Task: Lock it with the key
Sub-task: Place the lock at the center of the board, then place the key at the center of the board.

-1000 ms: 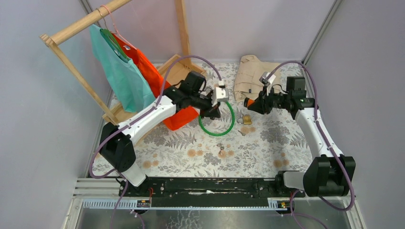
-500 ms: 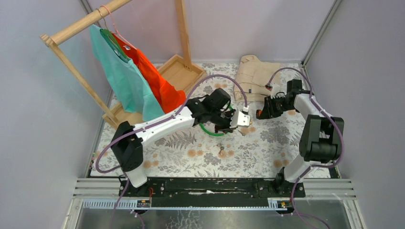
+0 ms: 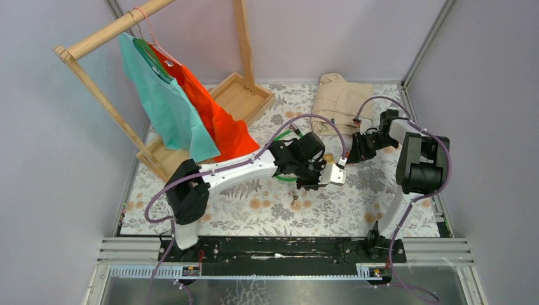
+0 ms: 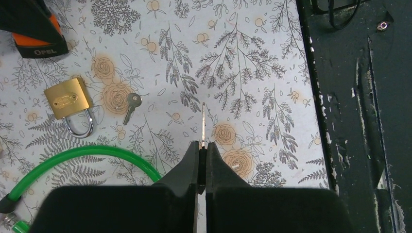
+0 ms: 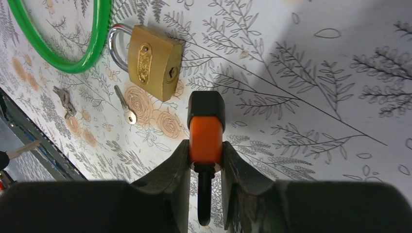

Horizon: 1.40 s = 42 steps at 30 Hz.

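Left wrist view: left fingers point(image 4: 189, 167) pinch a thin blade point(image 4: 202, 121), perhaps a key edge-on; right fingers point(image 5: 179, 167) clamp an orange-and-black object point(image 5: 205, 131).

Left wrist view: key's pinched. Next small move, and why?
Probably swing the left gripper toward the orange padlock and line the key up with its free end. The key is pinched but points away from it, while the right gripper holds that padlock off to the side.
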{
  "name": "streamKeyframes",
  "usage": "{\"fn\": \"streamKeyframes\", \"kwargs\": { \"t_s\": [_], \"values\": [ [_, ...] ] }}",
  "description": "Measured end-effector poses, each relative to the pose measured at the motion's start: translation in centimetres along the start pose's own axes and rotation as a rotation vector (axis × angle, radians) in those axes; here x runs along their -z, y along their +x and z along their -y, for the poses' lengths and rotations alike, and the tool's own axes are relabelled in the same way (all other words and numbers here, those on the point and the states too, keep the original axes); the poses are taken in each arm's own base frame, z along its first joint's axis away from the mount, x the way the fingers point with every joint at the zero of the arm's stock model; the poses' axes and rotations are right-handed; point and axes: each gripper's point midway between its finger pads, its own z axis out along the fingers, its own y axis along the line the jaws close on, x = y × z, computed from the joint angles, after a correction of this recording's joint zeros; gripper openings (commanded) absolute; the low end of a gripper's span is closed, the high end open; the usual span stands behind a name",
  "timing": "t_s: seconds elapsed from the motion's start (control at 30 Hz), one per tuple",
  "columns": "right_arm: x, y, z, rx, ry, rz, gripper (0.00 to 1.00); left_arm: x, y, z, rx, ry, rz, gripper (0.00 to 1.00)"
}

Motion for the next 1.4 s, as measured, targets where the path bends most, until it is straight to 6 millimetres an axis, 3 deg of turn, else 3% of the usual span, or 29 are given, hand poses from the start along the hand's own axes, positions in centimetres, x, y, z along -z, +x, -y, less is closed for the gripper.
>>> {"fn": "streamKeyframes", "kwargs": {
  "t_s": [0.13,0.4,0.83,1.1,1.4],
  "values": [
    [0.3,-0.4,0.9,-0.019,-0.002,-0.001,0.32,-0.1,0.0,0.2,0.007,0.0,-0.007,0.02],
    [0.8,-0.3,3.6,-0.019,0.054,-0.018,0.55,-0.2,0.0,0.3,0.006,-0.005,-0.014,0.03],
    [2.2,-0.2,4.8,0.03,0.133,-0.042,0.68,-1.3,-0.7,-1.0,0.014,-0.017,-0.014,0.03],
    [3.8,1.4,3.3,0.043,0.19,-0.026,0.76,-4.2,-3.3,-3.8,0.055,-0.068,0.026,0.06],
    [7.9,-2.0,0.1,-0.012,0.234,0.178,0.81,-8.8,-5.0,-7.9,0.155,-0.137,0.074,0.11]
  ]
}}
